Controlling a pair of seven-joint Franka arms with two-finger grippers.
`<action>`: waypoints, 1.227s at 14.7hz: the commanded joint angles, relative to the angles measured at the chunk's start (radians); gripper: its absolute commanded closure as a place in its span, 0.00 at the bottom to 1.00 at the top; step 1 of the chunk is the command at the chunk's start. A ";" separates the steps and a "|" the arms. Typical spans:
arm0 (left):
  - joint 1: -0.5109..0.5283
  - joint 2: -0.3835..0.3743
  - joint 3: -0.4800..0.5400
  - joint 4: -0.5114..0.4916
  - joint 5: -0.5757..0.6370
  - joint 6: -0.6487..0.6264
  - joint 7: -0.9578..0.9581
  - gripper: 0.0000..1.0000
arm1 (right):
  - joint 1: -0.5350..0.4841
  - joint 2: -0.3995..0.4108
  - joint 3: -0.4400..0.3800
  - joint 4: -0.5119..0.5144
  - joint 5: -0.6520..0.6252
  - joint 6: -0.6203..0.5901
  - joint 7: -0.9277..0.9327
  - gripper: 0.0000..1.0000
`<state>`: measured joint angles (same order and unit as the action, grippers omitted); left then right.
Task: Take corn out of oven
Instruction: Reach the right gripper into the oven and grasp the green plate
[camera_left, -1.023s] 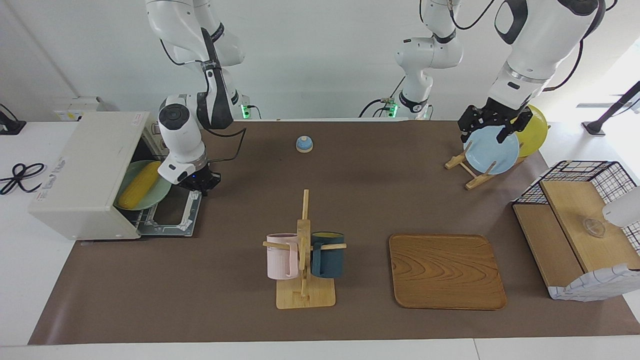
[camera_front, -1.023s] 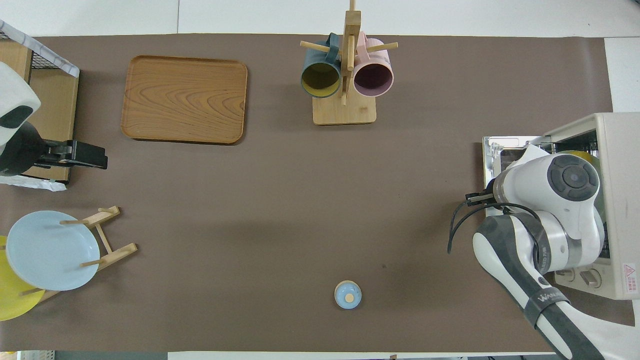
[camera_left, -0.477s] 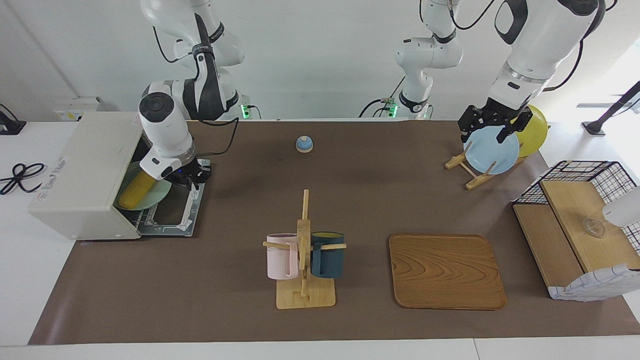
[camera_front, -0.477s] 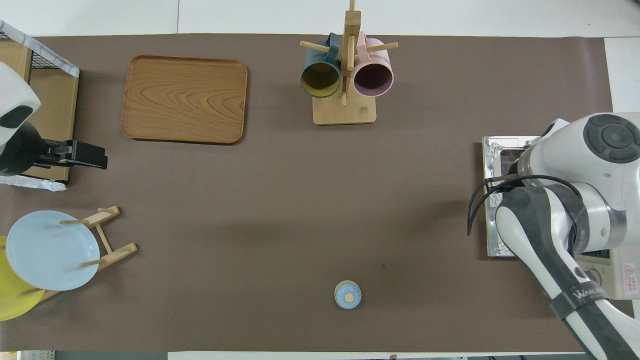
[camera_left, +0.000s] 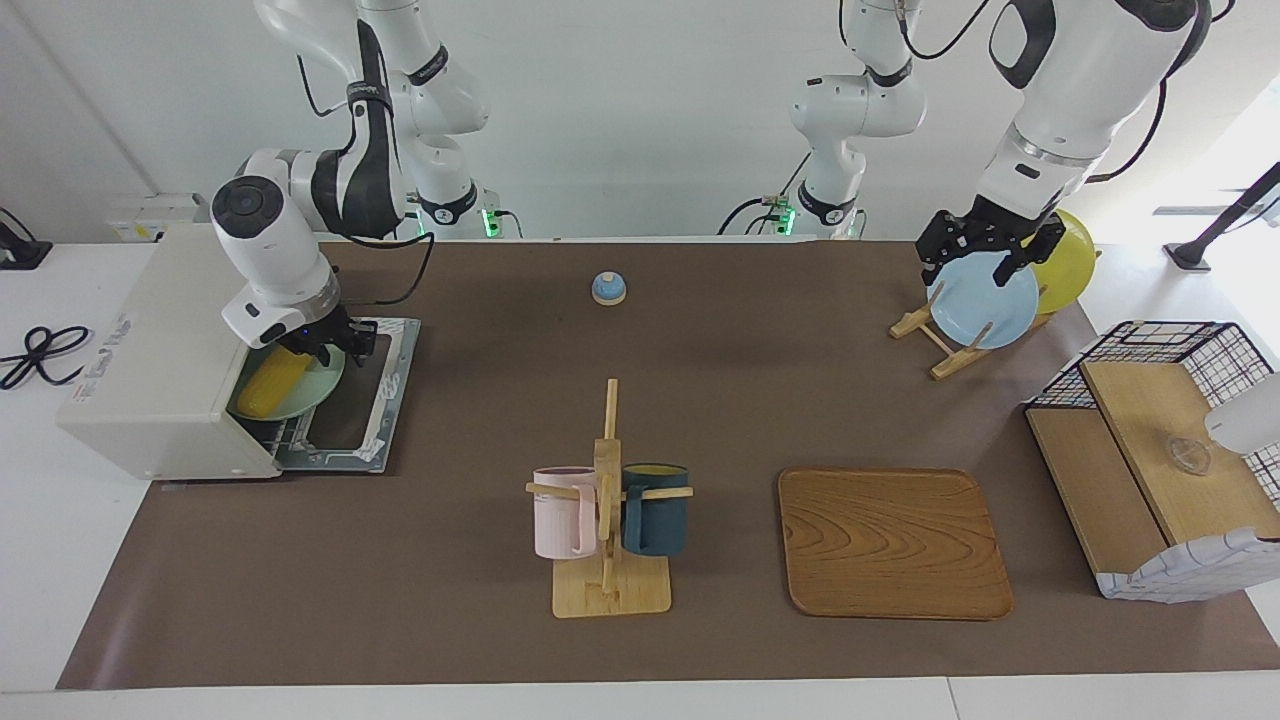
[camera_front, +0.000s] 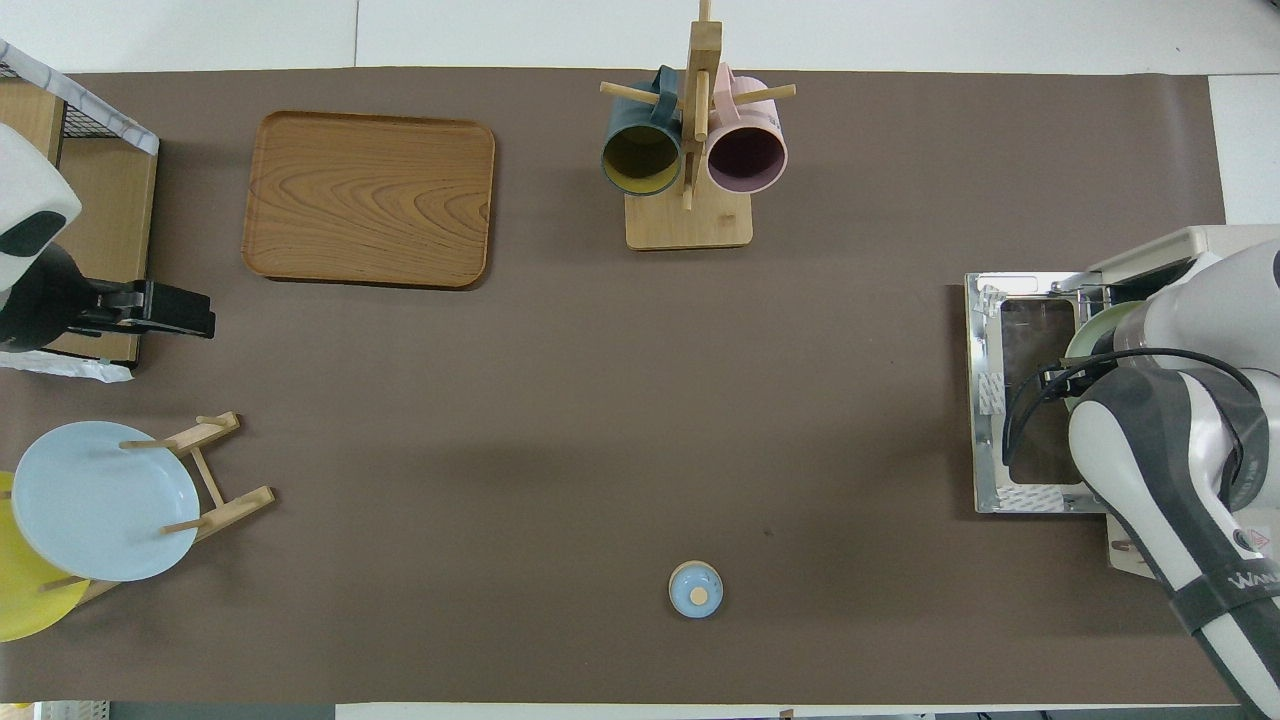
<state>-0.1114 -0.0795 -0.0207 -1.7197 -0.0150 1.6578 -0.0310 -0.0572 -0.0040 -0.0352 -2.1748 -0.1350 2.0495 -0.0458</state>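
Note:
The off-white oven stands at the right arm's end of the table, its glass door dropped flat; it also shows in the overhead view. The yellow corn lies on a pale green plate in the oven's mouth. My right gripper is at the corn's upper end, at the oven's opening; whether it touches the corn does not show. In the overhead view the arm hides the corn; only the plate's rim shows. My left gripper waits over the table between the plate rack and the tray.
A mug rack with a pink and a dark mug stands mid-table. A wooden tray lies beside it. A blue bell sits near the robots. A blue plate and a yellow plate stand in a rack beside a wire shelf.
My right arm has swung toward the oven; its gripper moved from over the open door's edge to the corn's upper end at the oven mouth. The left arm has not moved.

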 joint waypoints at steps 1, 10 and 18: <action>0.004 -0.008 0.001 -0.006 -0.003 0.005 0.008 0.00 | -0.019 -0.036 0.008 -0.051 -0.008 0.012 -0.031 0.55; 0.003 -0.008 0.001 -0.006 -0.003 0.004 0.008 0.00 | -0.032 -0.060 0.006 -0.131 -0.012 0.089 -0.105 1.00; 0.003 -0.008 0.001 -0.006 -0.003 0.004 0.008 0.00 | 0.161 -0.041 0.020 -0.010 -0.073 -0.031 -0.015 1.00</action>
<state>-0.1114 -0.0795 -0.0207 -1.7197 -0.0150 1.6578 -0.0310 0.0285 -0.0562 -0.0201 -2.2304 -0.1864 2.0678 -0.1175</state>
